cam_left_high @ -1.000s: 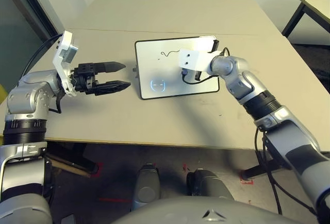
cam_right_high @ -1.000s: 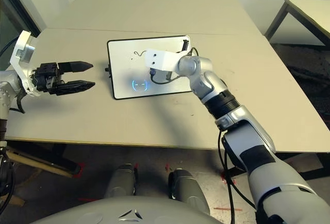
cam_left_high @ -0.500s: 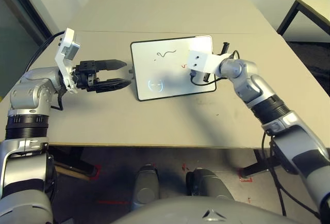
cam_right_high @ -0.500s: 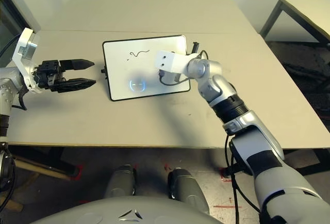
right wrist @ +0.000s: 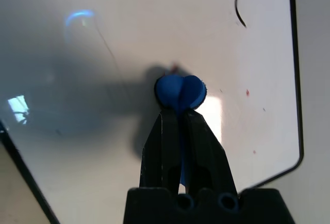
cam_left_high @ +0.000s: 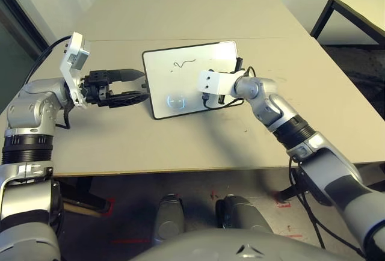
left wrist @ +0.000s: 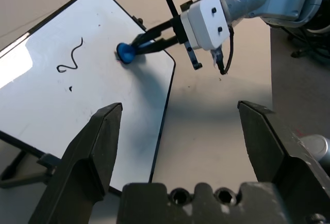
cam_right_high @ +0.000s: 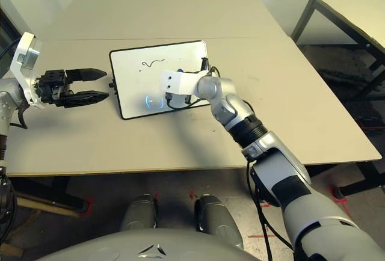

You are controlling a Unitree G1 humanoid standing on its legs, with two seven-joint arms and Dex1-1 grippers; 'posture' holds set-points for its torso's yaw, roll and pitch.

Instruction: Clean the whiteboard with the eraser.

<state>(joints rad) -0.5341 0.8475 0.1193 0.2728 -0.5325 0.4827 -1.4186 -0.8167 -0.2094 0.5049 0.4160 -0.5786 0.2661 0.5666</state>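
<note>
The whiteboard [cam_left_high: 174, 80] sits tilted mid-table with a black squiggle [cam_left_high: 183, 64] near its far edge and a few small specks. My right gripper [right wrist: 179, 111] is shut on the blue eraser [right wrist: 180, 92], whose end presses on the board's right half; the eraser [left wrist: 124, 52] sits to the right of the squiggle [left wrist: 72, 56] as seen from the left wrist. My left gripper [cam_left_high: 141, 85] hovers open at the board's left short side, nothing between its fingers [left wrist: 93, 152].
A ring-shaped light glare [cam_left_high: 176, 100] sits on the board's near-left part. Bare tabletop [cam_left_high: 180, 141] runs to the front edge. A second table [cam_left_high: 361, 2] stands beyond a gap at the far right.
The head camera has shifted. My right gripper swept the eraser toward the board's right edge, then back toward the middle. My left gripper has come closer to the board's left side.
</note>
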